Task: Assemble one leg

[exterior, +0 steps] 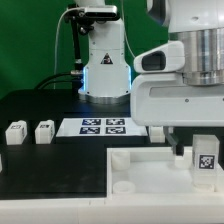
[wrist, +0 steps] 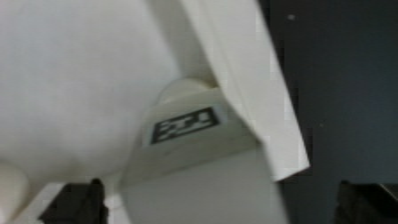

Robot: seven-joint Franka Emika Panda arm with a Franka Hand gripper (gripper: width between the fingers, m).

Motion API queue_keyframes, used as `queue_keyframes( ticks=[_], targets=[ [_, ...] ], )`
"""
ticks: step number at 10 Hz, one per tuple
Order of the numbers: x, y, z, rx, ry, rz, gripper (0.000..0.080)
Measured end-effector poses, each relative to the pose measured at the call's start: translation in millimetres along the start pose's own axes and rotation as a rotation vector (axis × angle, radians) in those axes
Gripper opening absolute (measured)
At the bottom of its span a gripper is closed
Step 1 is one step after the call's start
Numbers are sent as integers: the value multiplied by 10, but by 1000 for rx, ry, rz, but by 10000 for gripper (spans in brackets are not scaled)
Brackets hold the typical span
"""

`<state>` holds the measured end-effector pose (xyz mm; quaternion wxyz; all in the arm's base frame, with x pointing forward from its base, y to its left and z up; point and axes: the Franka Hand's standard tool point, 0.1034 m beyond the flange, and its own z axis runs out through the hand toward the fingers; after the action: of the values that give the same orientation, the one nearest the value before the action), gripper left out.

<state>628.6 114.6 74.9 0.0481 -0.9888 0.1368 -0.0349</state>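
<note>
One leg [exterior: 205,160], a small white block with a black-and-white tag, stands upright at a corner of the large flat white piece [exterior: 140,172] at the exterior view's right. My gripper [exterior: 196,138] is just above and around it. In the wrist view the leg [wrist: 183,125] lies between my dark fingertips [wrist: 71,203], which stand wide apart, with a dark gap on one side. My gripper [wrist: 217,205] is open. Two more legs [exterior: 14,132] [exterior: 44,131] stand at the exterior view's left.
The marker board [exterior: 100,127] lies on the black table in front of the robot base [exterior: 104,60]. The large flat white piece has raised corner sockets [exterior: 118,157] and fills the near right. A green backdrop stands behind.
</note>
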Motion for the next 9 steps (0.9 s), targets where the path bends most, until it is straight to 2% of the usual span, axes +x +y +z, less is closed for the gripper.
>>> queue_keyframes(
  ticks=[1, 2, 3, 4, 5, 8, 9],
  targets=[
    [7, 5, 9, 4, 6, 6, 649],
    [4, -9, 8, 4, 7, 55, 526],
    [4, -7, 9, 4, 7, 51, 526],
    [0, -14, 9, 7, 5, 98, 387],
    [3, 4, 11, 7, 3, 197, 297],
    [26, 46, 21, 13, -2, 495, 297],
    [26, 60, 24, 12, -5, 672, 297]
  ],
)
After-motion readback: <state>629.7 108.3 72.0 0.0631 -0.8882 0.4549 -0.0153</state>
